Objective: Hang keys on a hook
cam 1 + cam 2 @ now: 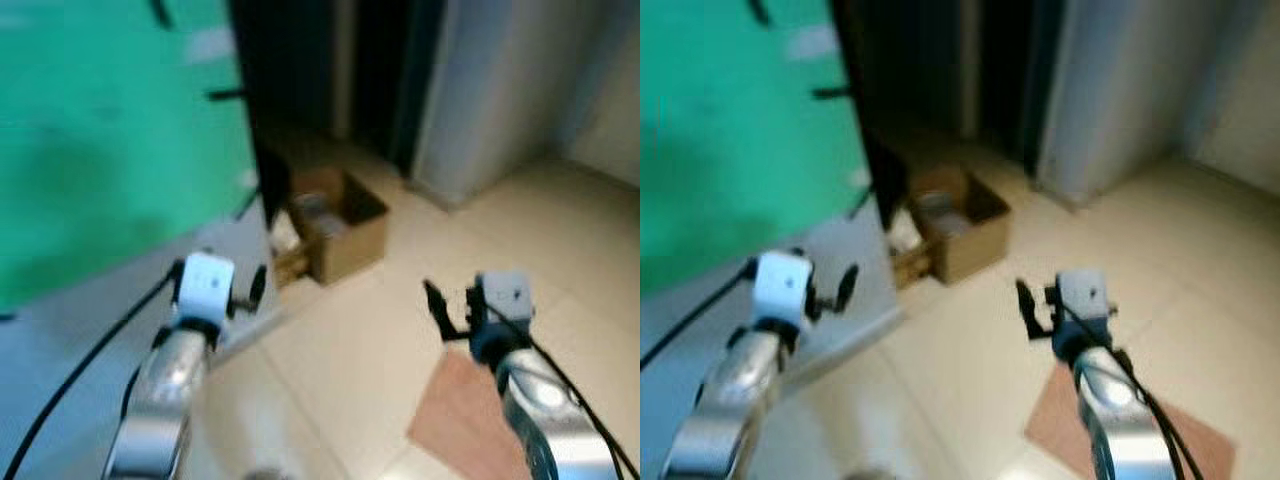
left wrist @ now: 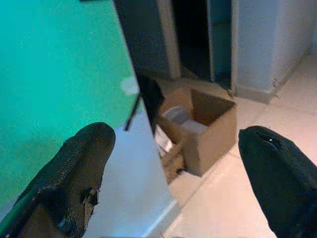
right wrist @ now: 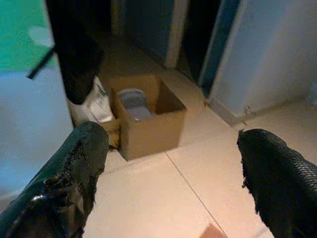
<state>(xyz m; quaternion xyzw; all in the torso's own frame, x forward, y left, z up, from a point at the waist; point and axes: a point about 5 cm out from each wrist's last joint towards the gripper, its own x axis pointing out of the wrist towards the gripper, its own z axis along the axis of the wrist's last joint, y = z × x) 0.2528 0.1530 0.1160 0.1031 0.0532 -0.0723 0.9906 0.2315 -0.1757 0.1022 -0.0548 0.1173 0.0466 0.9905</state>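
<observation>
Pale tiled floor across the lower frame, blurred; green panel filling the upper left, with dark hooks sticking out near its right edge; open cardboard box at centre, just beside the panel's lower right corner; reddish mat at lower right. Left gripper raised at lower left before the grey lower wall, fingers apart; right gripper at lower right above the mat, fingers apart and empty. Same layout from the right eye. Along the left wrist: two black fingers spread wide, nothing between them, the box and a dark bag-like shape beyond. Along the right wrist: black fingers likewise wide apart, the box at centre holding a pale round container. Keys not made out anywhere; neither gripper holding them.
</observation>
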